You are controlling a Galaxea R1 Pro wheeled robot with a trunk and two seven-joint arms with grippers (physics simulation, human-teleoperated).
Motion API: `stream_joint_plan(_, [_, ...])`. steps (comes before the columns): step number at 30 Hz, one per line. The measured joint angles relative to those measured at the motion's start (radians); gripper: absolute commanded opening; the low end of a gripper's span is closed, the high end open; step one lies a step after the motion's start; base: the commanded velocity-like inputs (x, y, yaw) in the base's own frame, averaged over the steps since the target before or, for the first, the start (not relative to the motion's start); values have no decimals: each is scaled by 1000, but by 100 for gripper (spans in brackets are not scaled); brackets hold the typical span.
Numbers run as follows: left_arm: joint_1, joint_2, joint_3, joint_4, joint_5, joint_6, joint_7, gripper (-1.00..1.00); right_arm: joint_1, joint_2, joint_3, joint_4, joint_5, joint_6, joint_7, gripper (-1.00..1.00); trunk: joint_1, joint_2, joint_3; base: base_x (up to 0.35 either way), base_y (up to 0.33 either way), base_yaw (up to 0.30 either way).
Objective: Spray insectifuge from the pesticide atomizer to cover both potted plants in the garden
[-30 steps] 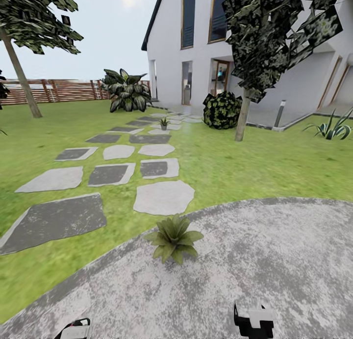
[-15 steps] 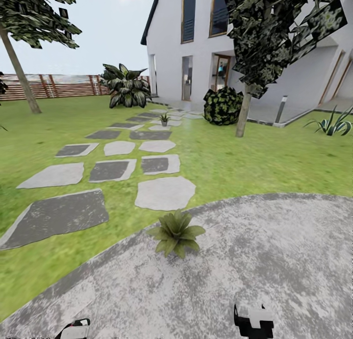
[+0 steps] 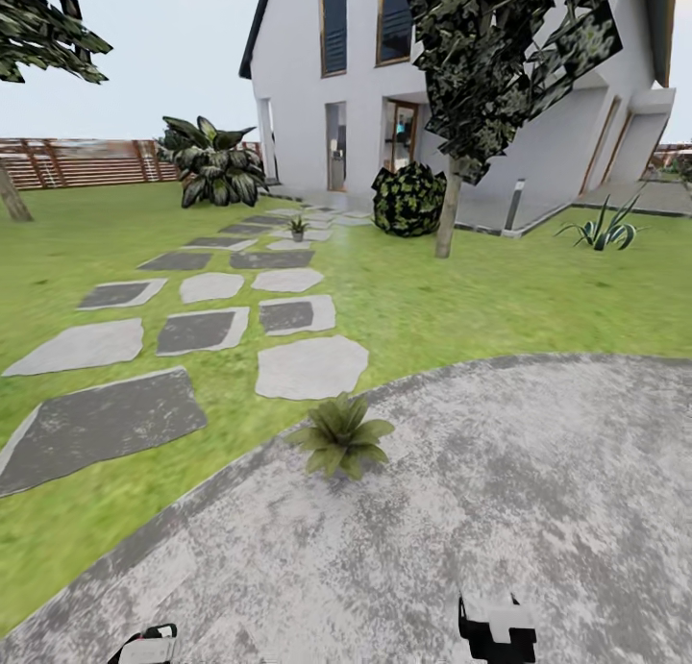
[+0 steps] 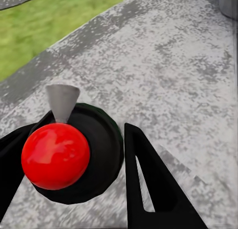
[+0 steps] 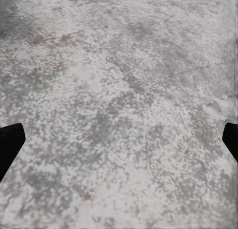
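In the left wrist view the left tool grips the slim dark green pesticide atomizer, red ball on top and grey nozzle, its black fingers closed against the bottle's sides above the round grey paved patch. In the right wrist view the right tool is spread wide, holding nothing. In the head view one small green leafy rosette sits at centre on the paving's rim beside the lawn; a second potted rosette stands upper left of centre among the grey stepping stones, before the white house.
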Motion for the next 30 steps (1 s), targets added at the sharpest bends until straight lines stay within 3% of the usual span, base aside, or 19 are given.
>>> stream_joint_plan(12, [0, 0, 0, 1, 0, -1, 0, -100, 0, 0, 0, -1, 0, -1, 0, 100, 0, 0, -8, -41, 47, -254])
stream_joint_plan(30, [0, 0, 0, 0, -1, -1, 0, -100, 0, -2, 1, 0, 1, -1, 1, 100, 0, 0, -10, 0, 0, -16])
